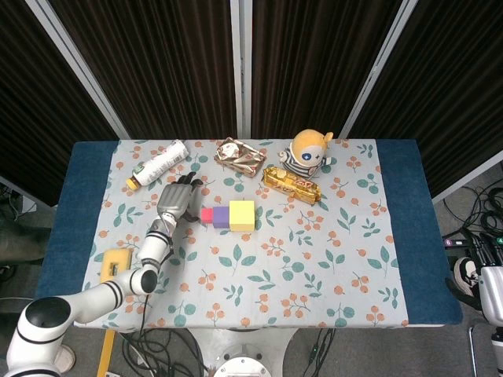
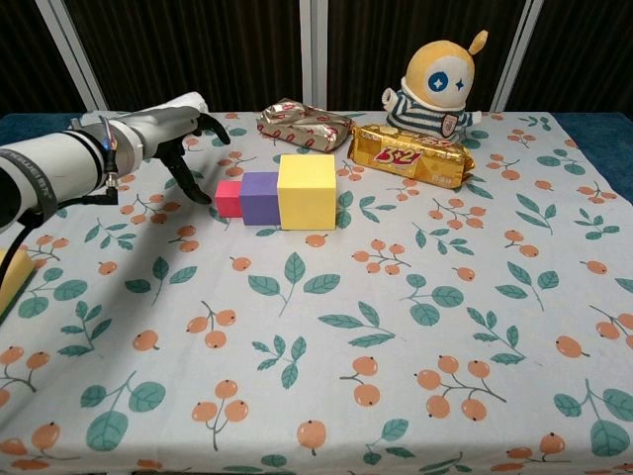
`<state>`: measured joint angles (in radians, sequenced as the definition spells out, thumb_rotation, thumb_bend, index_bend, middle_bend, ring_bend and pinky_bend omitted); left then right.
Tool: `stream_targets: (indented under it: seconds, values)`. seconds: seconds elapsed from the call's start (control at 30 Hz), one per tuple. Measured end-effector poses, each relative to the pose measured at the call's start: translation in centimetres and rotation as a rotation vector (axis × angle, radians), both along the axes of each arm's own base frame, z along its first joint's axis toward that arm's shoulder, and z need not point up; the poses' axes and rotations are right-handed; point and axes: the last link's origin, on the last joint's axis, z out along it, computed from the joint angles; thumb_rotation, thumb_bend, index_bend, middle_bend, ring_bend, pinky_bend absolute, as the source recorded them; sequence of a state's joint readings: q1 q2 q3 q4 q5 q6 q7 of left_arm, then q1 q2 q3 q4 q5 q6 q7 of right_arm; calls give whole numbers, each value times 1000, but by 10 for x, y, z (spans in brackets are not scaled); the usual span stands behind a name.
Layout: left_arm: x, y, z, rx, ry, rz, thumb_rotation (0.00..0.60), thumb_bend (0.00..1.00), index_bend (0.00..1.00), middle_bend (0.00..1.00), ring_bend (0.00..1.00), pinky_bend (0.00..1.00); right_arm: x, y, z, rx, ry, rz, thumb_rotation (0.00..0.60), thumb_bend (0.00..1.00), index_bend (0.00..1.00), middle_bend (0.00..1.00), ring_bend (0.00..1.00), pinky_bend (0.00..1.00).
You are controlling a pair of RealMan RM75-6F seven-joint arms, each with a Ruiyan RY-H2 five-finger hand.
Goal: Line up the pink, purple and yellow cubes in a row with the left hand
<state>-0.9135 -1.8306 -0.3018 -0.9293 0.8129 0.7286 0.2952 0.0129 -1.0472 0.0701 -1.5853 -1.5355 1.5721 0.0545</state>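
Note:
Three cubes stand side by side in a touching row on the floral cloth: a small pink cube (image 1: pixel 207 215) (image 2: pixel 228 197) at the left, a purple cube (image 1: pixel 221 216) (image 2: pixel 259 196) in the middle and a larger yellow cube (image 1: pixel 242 215) (image 2: pixel 307 191) at the right. My left hand (image 1: pixel 177 199) (image 2: pixel 176 139) hovers just left of the pink cube with its fingers spread and curved down, holding nothing. A small gap shows between its fingertips and the pink cube. My right hand is at the right edge of the head view.
Behind the cubes lie a foil-wrapped packet (image 1: pixel 239 156) (image 2: pixel 305 124), a golden snack bag (image 1: pixel 292 184) (image 2: pixel 410 154) and a striped plush toy (image 1: pixel 307 151) (image 2: pixel 439 85). A white bottle (image 1: pixel 159 164) lies at the back left. A yellow sponge (image 1: pixel 115 261) sits near the left edge.

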Motion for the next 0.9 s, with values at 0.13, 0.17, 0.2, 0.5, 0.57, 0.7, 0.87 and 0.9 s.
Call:
stream_targets:
  seconds: [0.13, 0.17, 0.2, 0.5, 0.57, 0.7, 0.87, 0.9]
  values:
    - [-6, -2, 14, 18, -11, 7, 600, 159, 246, 144, 118, 252, 0, -1, 0, -1, -2, 8, 600, 104, 11, 162, 109, 235]
    - [-8, -3, 19, 26, -16, 11, 600, 159, 246, 144, 118, 252, 0, -1, 0, 0, -3, 10, 600, 104, 11, 162, 109, 236]
    - [-11, -4, 26, 40, -25, 15, 600, 159, 246, 144, 118, 252, 0, -1, 1, 0, -4, 11, 600, 104, 12, 162, 109, 236]
    - [-59, -31, 108, 228, -57, 33, 600, 159, 246, 144, 119, 236, -4, -6, 3, 21, -44, 15, 600, 104, 11, 162, 101, 229]
    - [-70, -41, 121, 264, -43, 18, 600, 159, 246, 144, 119, 220, -5, -7, 2, 30, -62, 18, 600, 104, 11, 151, 70, 190]
    - [-96, -77, 144, 324, 10, -33, 600, 159, 246, 144, 119, 198, -8, -9, 2, 54, -102, 24, 600, 113, 12, 130, 25, 134]
    - [-125, -129, 167, 372, 60, -55, 600, 159, 246, 144, 118, 198, -8, -13, -1, 83, -118, 43, 600, 123, 12, 126, 14, 108]
    - [-131, -142, 173, 383, 64, -43, 600, 158, 246, 144, 119, 198, -8, -13, -2, 85, -117, 47, 600, 123, 12, 126, 14, 108]
